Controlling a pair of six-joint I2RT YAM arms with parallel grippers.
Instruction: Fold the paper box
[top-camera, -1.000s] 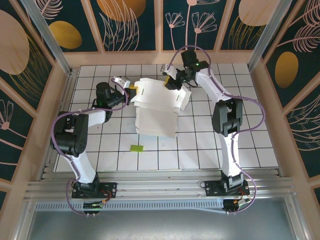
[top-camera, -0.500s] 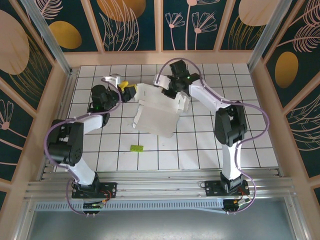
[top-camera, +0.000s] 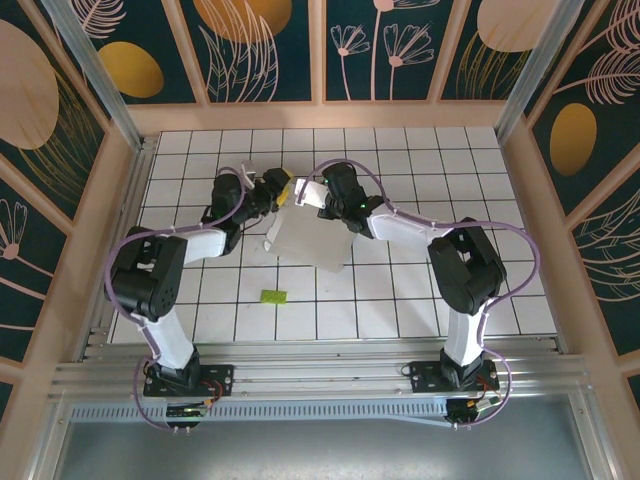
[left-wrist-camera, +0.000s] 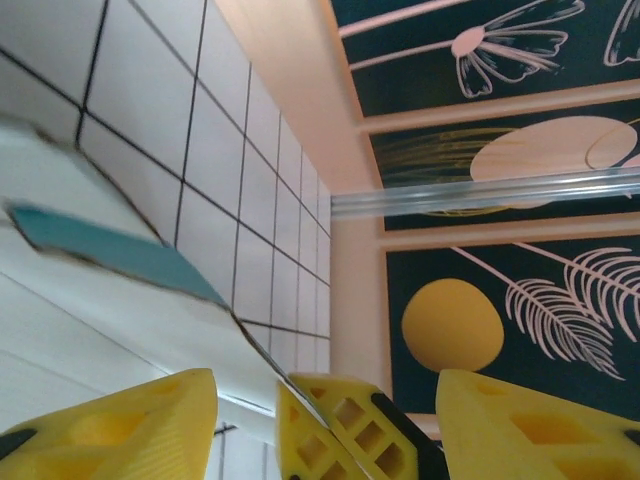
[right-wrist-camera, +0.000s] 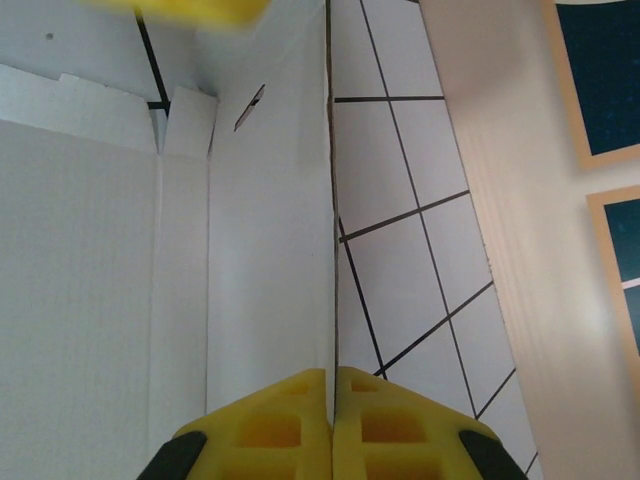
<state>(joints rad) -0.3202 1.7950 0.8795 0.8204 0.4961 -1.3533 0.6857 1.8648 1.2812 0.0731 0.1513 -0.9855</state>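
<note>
The paper box lies mid-table as a white creased sheet, one edge lifted. In the left wrist view its white side shows a teal flap. My right gripper is shut on the sheet's thin raised edge, and the card runs straight into its closed fingertips. My left gripper stands open at the same corner. Between its two yellow fingers sit the box edge and the right gripper's fingers. The box's white inner face shows fold lines and a slot.
A small yellow-green scrap lies on the tiles in front of the box. Wooden walls with metal posts ring the white tiled table. The arms' bases stand on the rail at the near edge.
The left gripper opened and moved right to the box's corner. The right gripper came left and nearer, carrying the box edge, and the sheet now looks narrower.
</note>
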